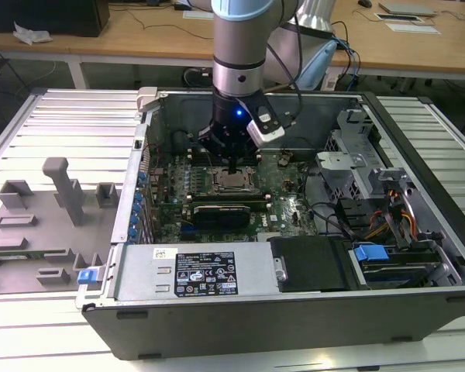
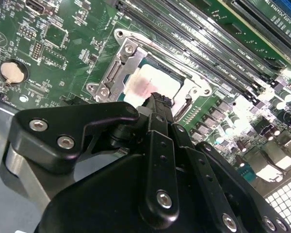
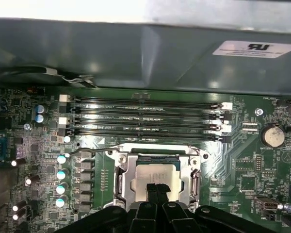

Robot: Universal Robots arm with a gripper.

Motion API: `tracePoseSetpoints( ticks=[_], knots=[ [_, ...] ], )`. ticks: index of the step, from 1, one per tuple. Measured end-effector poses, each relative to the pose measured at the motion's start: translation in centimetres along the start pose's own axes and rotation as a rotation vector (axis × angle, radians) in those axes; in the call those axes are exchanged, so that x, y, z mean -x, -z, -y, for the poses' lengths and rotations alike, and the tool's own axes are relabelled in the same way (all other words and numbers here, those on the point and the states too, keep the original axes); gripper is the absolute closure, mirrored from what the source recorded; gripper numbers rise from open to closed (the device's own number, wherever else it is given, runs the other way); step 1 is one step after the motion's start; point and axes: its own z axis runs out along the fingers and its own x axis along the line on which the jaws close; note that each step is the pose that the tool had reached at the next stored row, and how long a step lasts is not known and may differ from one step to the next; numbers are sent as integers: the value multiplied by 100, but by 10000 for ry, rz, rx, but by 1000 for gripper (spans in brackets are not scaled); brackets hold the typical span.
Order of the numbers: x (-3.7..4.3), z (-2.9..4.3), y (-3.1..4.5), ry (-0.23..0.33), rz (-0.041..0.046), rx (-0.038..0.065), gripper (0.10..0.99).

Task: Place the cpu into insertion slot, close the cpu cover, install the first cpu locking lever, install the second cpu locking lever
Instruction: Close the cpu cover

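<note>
The black two-fingered gripper (image 1: pixel 232 167) is hanging just above the centre of the exterior view, inside the open grey metal computer case (image 1: pixel 240 325). Its fingers (image 3: pixel 150 190) are lying pressed together with no gap between them and are gripping nothing. The small flat square cpu (image 3: pixel 154 175) with the dull silver metal top is sitting in the square silver-rimmed insertion slot (image 1: pixel 220 183) on the green circuit board (image 3: pixel 242 160). The thin square silver metal cpu cover (image 3: pixel 120 177) is lying down around the cpu, framing it. In both wrist views the joined fingertips are standing over the cpu's top near one edge; whether they are touching it cannot be told. Judging from this, placing is finished and the work is standing at closing the cover or starting on the levers. Any further move is calling for light downward pressure and a tip path clear of the socket contacts. The cpu is lying flat, top facing up; being square it is showing no long axis, and its edges are running parallel with the long black memory slots (image 3: pixel 145 119). A thin silver wire lever (image 3: pixel 92 152) is lying along the slot edge nearest them, latched or not being unclear
</note>
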Motion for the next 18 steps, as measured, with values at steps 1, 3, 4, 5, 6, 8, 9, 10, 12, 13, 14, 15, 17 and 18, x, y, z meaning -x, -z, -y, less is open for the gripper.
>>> tracePoseSetpoints(
  ticks=[1, 3, 4, 5, 6, 8, 9, 10, 12, 13, 14, 15, 17, 18],
  knots=[
    [-10, 0, -4, 2, -1, -1, 980],
    [-38, 0, -15, 10, -1, 0, 980],
    [-50, 0, -18, 11, 0, 1, 980],
    [-61, -1, -20, 11, 0, 2, 980],
    [-75, 0, -22, 13, 0, 1, 980],
    [-95, 0, -25, 14, -1, 1, 980],
    [-102, 0, -27, 14, -1, 1, 980],
    [-108, 1, -30, 15, -1, 0, 980],
    [-126, 1, -37, 16, -1, 1, 980],
    [-134, 1, -42, 17, 0, 4, 980],
    [-140, 2, -46, 18, 0, 5, 980],
    [-150, 4, -53, 23, 5, 17, 980],
    [-158, 5, -64, 45, 18, 43, 980],
    [-161, 7, -69, 67, 27, 61, 980]
  ],
)
